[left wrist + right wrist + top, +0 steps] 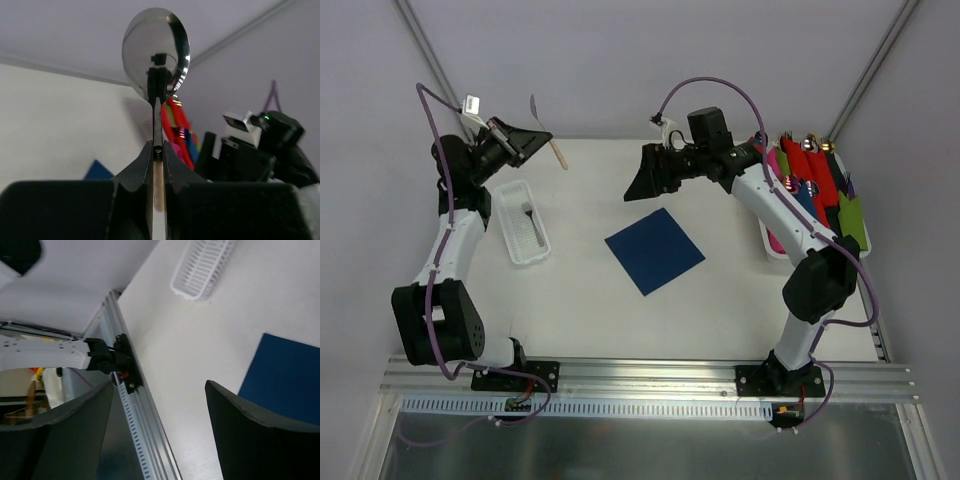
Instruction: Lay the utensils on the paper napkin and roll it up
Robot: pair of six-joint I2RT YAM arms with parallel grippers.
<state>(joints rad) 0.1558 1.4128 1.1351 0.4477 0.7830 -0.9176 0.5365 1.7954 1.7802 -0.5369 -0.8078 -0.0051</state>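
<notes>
White surface [590, 310], grey walls, both arms bolted at the near edge. The step in hand looks like fetching the first utensil. The left hand [157, 150] is clenched on the tan handle of the spoon [156, 50]. It holds the spoon up off the surface by the far left corner, well apart from the paper napkin [654, 250]. The napkin lies flat, unrolled and bare mid-surface. The right hand [159, 390] is released, jaws wide with nothing between them, hovering near the napkin's far corner. The next move calls for handing the spoon to the right hand before laying it on the blue sheet, probably close to an edge so a roll can start, then getting the second piece. The white basket [506, 225] beside the left arm shows a dark streak inside, maybe the other utensil, too small to tell. The tray [770, 245] of coloured rolls [810, 180] at right is partly covered by the right arm. In the left wrist view the fingers [140, 170] hide the lower handle. The right wrist view cuts the napkin off at the frame edge.
</notes>
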